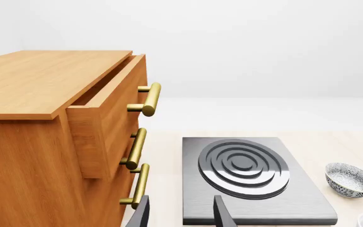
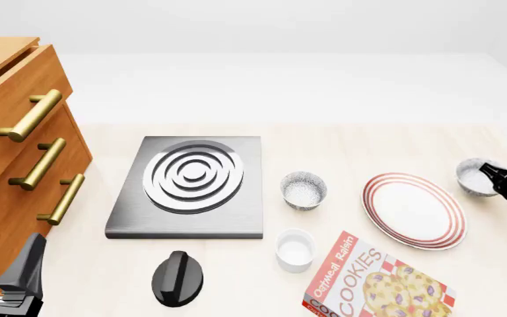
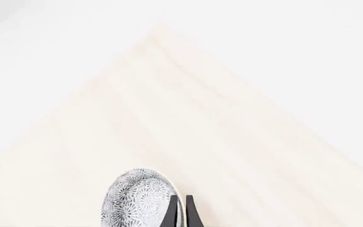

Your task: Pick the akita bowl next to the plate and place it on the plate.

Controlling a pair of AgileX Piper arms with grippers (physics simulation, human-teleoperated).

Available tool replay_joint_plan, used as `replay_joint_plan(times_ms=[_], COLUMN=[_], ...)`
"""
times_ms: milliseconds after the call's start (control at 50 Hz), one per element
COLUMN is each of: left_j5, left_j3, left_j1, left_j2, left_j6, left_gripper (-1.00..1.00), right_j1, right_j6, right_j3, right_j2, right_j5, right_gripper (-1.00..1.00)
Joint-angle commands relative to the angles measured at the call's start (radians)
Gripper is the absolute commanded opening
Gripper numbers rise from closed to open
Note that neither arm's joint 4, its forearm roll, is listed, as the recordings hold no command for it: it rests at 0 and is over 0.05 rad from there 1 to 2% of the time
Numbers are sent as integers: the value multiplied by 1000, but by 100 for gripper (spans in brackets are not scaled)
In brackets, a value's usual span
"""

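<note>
The plate (image 2: 414, 210), white with red rings, lies at the right of the table. One akita bowl (image 2: 474, 178) sits just off its far right edge. My right gripper (image 2: 490, 174) is at that bowl's rim. In the right wrist view the speckled akita bowl (image 3: 140, 201) has its rim pinched between the nearly closed fingers (image 3: 172, 213), so the right gripper (image 3: 180, 212) is shut on it. A second akita bowl (image 2: 304, 190) (image 1: 350, 179) stands between the stove and the plate. My left gripper (image 2: 7, 277) (image 1: 181, 215) hangs open at the near left.
A grey stove (image 2: 190, 185) with a ringed burner lies mid-table, with a black knob (image 2: 177, 277) in front of it. A wooden drawer cabinet (image 2: 16, 152) with its top drawer ajar stands at the left. A white cup (image 2: 295, 249) and a cookie box (image 2: 372, 284) sit near the front.
</note>
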Motion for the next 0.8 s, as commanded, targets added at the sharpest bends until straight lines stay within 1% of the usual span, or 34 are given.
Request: replay_joint_plan(times_ms=[20, 440, 460, 760, 800], left_j5=[0, 0, 0, 0, 0], left_j3=[0, 0, 0, 0, 0], left_j1=[0, 0, 0, 0, 0], left_j2=[0, 0, 0, 0, 0], left_j6=[0, 0, 0, 0, 0], left_gripper=[100, 100, 100, 100, 100], right_j1=[7, 30, 38, 84, 96], right_j6=[27, 69, 80, 108, 125], right_j3=[-1, 20, 23, 74, 78], right_j2=[-48, -132, -140, -229, -239], right_j5=[31, 64, 70, 77, 84], right_gripper=[-100, -100, -100, -100, -100])
